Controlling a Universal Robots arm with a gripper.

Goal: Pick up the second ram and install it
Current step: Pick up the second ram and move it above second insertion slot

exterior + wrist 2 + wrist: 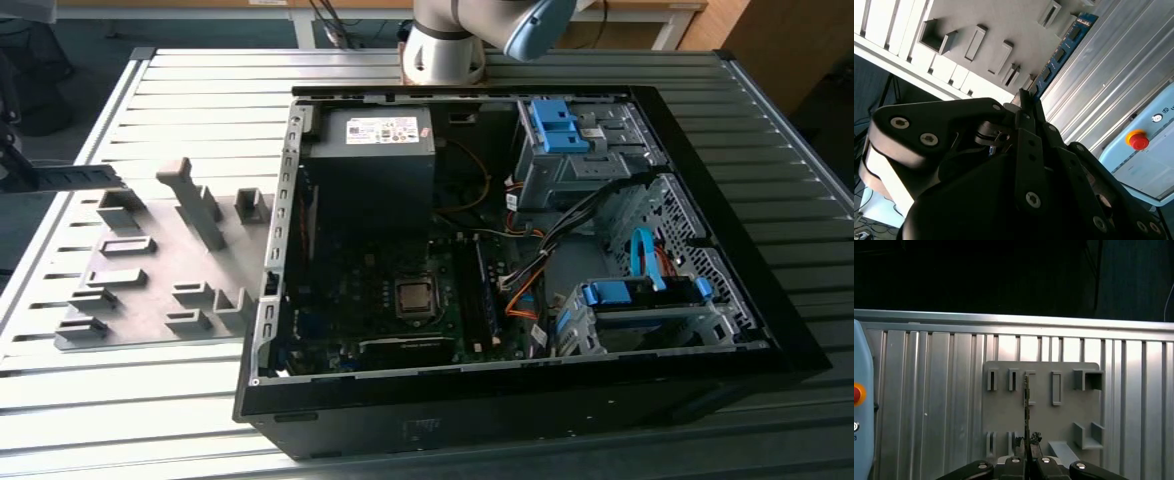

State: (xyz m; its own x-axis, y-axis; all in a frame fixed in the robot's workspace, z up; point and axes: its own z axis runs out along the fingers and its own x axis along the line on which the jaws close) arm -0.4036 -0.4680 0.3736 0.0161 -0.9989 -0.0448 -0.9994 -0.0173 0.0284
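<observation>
The second ram (1064, 50) is a thin blue-green board with dark chips, and my gripper (1024, 102) is shut on its near end. In the first wrist view the ram (1026, 410) shows edge-on as a thin line rising from between the fingers of the gripper (1026, 460). It hangs over the grey fixture plate (1004, 415), clear of the plate's slotted blocks. In the exterior view the fixture plate (147, 300) lies to the left of the open computer case (534, 400), whose long black memory slots (478, 290) run beside the processor socket (415, 297).
The ribbed metal table (200, 90) carries the plate and the case. Upright grey blocks (194, 200) stand on the plate. A red stop button (1138, 140) sits on a pale box beside the table. Cables and blue drive cages (641, 300) fill the case's right side.
</observation>
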